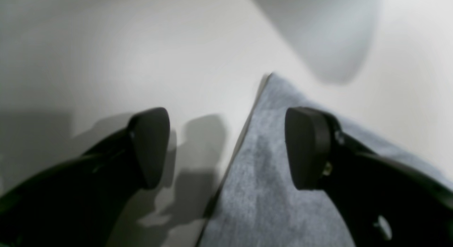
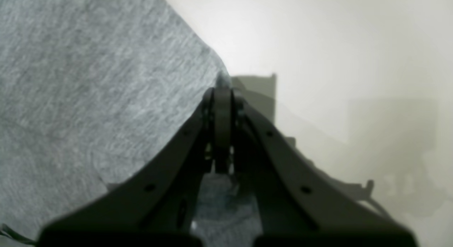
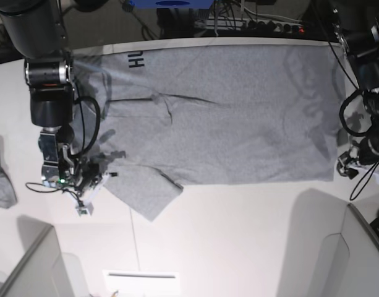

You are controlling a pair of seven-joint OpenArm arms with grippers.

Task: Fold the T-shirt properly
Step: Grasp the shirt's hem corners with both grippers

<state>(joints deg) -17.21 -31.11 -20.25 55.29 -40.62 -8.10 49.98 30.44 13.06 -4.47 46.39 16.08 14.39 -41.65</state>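
Observation:
The heather-grey T-shirt [image 3: 238,117] lies spread on the white table [image 3: 238,235], plain side up, with black letters showing at its far left corner. Its near left sleeve [image 3: 143,192] sticks out toward the front. My right gripper [image 3: 106,175] is at that sleeve's edge. In the right wrist view it [image 2: 222,95] is shut on the edge of the grey cloth [image 2: 88,80]. My left gripper [image 3: 345,166] is by the shirt's near right corner. In the left wrist view it [image 1: 228,144] is open well above the cloth's corner [image 1: 258,190], one finger [image 1: 308,148] above the cloth, the other [image 1: 152,148] above bare table.
A small grey cloth with dark print [image 3: 0,179] lies at the table's left edge. Cables and a power strip [image 3: 263,25] run along the back. Grey panels stand at the front left [image 3: 28,266] and front right [image 3: 362,247].

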